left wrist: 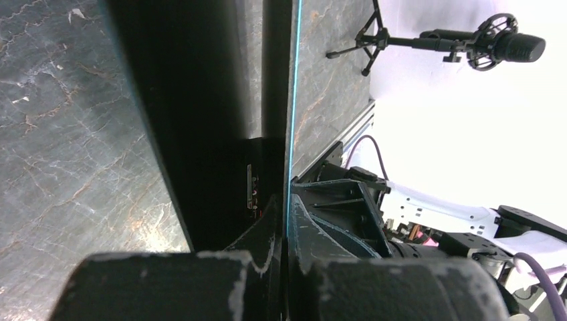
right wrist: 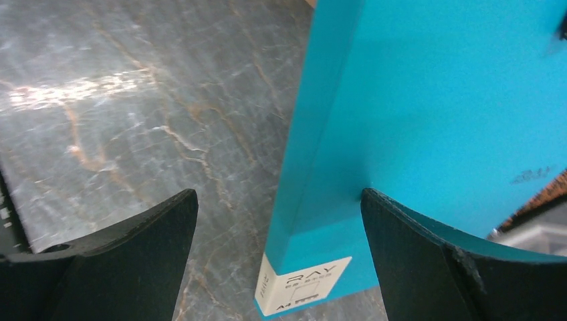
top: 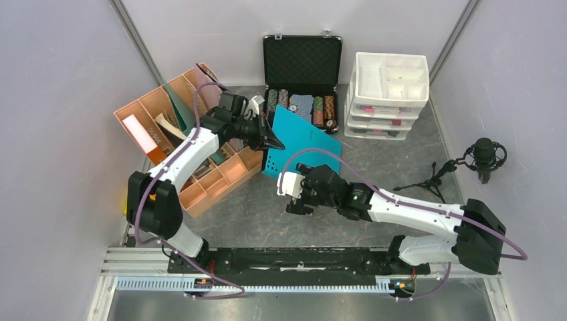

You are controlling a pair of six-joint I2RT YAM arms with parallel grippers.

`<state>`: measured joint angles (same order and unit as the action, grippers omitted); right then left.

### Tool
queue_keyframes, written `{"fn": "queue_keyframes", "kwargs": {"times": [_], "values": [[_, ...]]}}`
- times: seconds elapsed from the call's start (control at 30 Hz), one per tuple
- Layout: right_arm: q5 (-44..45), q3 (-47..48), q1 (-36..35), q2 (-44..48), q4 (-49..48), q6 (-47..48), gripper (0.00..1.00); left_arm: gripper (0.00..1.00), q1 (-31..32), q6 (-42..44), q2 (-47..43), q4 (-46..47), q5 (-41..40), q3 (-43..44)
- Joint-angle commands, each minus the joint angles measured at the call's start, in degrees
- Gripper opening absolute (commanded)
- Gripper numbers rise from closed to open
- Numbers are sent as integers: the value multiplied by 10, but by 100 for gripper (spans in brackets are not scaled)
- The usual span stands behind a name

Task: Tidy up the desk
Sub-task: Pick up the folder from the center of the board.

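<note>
**Layout.** The tabletop fills the enclosure. It carries an organiser at 10 o'clock, a case at 12, drawers at 1 and a microphone at 3. A teal folder is held just above centre.

**Left gripper**. It is clamped on the folder's thin edge at the middle of its left side. The left wrist view shows the sheet edge-on, pinched between the fingers. Judged purpose: holding the raised folder for the right gripper to take so the folder can go to the nearby organiser.

**Right gripper**. It is spread wide and holds nothing. It sits at 6 o'clock of the folder, with its fingers either side of the spine end. Judged purpose: ready to steady or take that end.

**Markings.** The spine label reads "RAY" and "A4". Faint print on the cover is unreadable.
</note>
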<state>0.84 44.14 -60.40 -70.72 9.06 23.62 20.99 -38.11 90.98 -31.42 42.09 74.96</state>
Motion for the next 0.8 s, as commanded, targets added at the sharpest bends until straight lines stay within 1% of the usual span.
{"fn": "queue_keyframes", "kwargs": {"times": [0.0, 0.17, 0.27, 0.37, 0.47, 0.53, 0.67, 0.77], "values": [[144, 26, -11, -21, -57, -21, 98, 2, -5, -102, -43, 63, 62, -28], [231, 15, -17, -36, -86, -15, 98, 2, -11, -129, -63, 85, 68, -52], [281, 2, -30, -40, -120, 2, 98, 2, -12, -136, -66, 91, 70, -57], [325, -9, -33, -36, -143, 27, 94, 2, -11, -136, -68, 92, 73, -57], [349, -15, -33, -24, -155, 47, 87, 2, -11, -133, -71, 94, 73, -59], [352, -15, -32, -16, -156, 52, 80, 2, -12, -128, -74, 95, 72, -59], [342, -3, -28, -14, -136, 52, 58, 2, -11, -113, -83, 92, 74, -49], [338, 12, -24, -11, -120, 50, 49, 2, -12, -80, -88, 74, 75, -30]]}}
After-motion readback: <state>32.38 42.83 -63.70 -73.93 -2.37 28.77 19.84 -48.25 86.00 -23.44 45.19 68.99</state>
